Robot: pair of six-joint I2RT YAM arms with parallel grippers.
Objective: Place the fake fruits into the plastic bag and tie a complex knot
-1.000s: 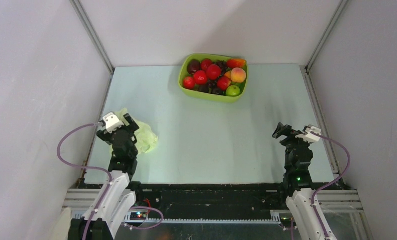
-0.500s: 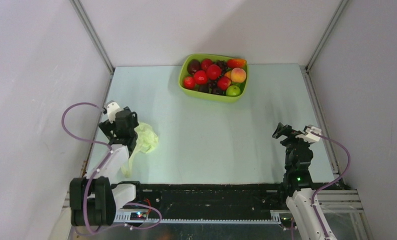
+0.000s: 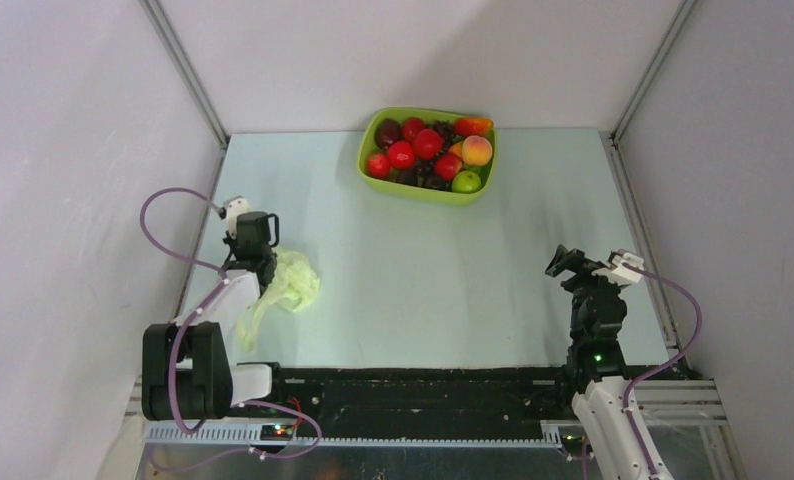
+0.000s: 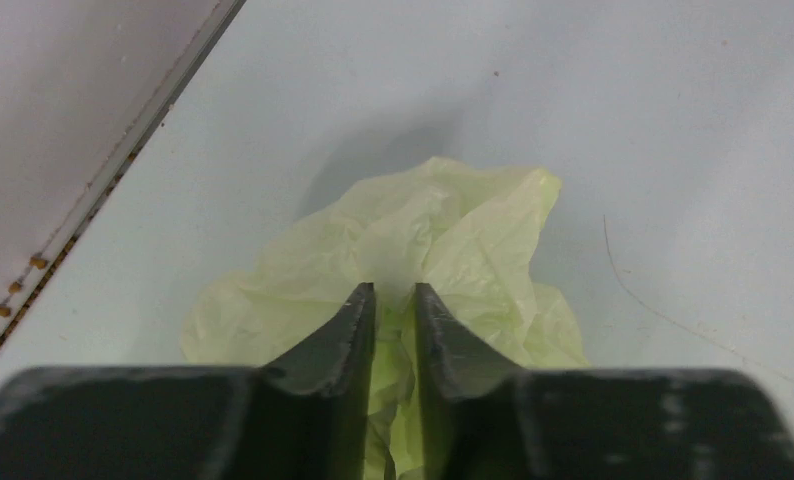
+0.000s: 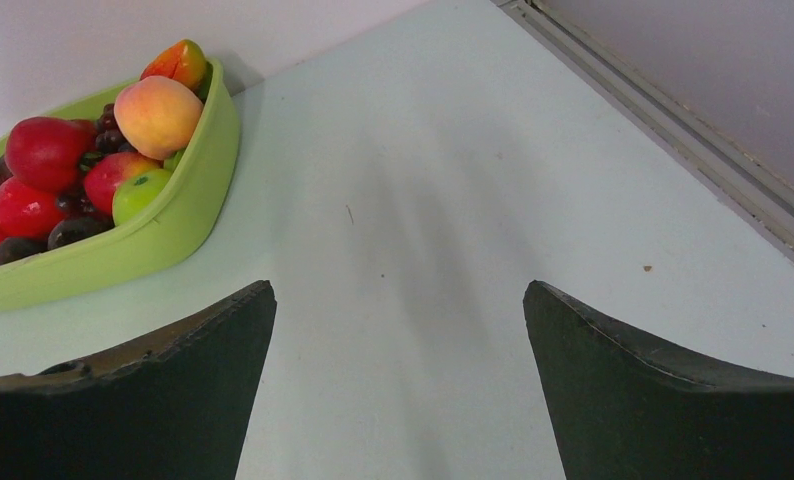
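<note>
Left gripper (image 4: 394,293): jaws narrow, pinching plastic bag (image 4: 463,235) film (a crumpled heap). Right gripper (image 5: 398,300): wide, empty. Risk: the pinch looks shallow, so film may slip on lifting.

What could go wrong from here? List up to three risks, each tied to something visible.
On the left gripper, the jaws pinch only a thin fold of the crumpled plastic bag; it may slip or tear.
The bag shows no opening, so fruit could miss it.
The fake fruits are heaped in the tray; glossy round ones may roll from the open right gripper.
</note>
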